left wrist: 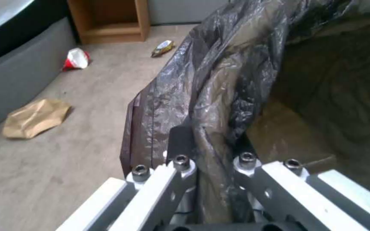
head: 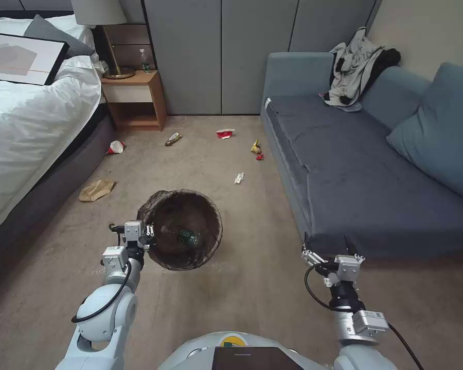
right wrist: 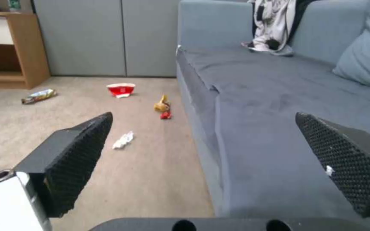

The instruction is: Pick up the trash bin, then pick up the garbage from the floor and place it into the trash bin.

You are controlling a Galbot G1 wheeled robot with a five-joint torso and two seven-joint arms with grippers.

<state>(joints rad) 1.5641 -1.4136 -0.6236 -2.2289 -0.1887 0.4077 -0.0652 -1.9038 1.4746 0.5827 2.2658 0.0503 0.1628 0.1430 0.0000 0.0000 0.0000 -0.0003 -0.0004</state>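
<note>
My left gripper (head: 148,234) is shut on the bagged rim of the trash bin (head: 190,257), which tilts with its mouth toward my head camera. The left wrist view shows the fingers (left wrist: 180,138) pinching the dark bag (left wrist: 219,80). A clear bottle with a green label (head: 188,237) lies inside. Garbage is scattered on the floor (head: 252,288): a brown paper bag (head: 96,189), a red-and-white cup (head: 116,147), a wrapper (head: 173,139), another cup (head: 225,133), a yellow wrapper (head: 255,148) and a tissue (head: 238,178). My right gripper (head: 326,246) hangs open and empty by the sofa front.
A bed (head: 31,128) lines the left side, with a wooden nightstand (head: 136,97) behind it. A grey-blue sofa (head: 375,169) runs along the right, with clothes (head: 357,67) on its back. Grey cabinet doors (head: 221,56) close off the far end.
</note>
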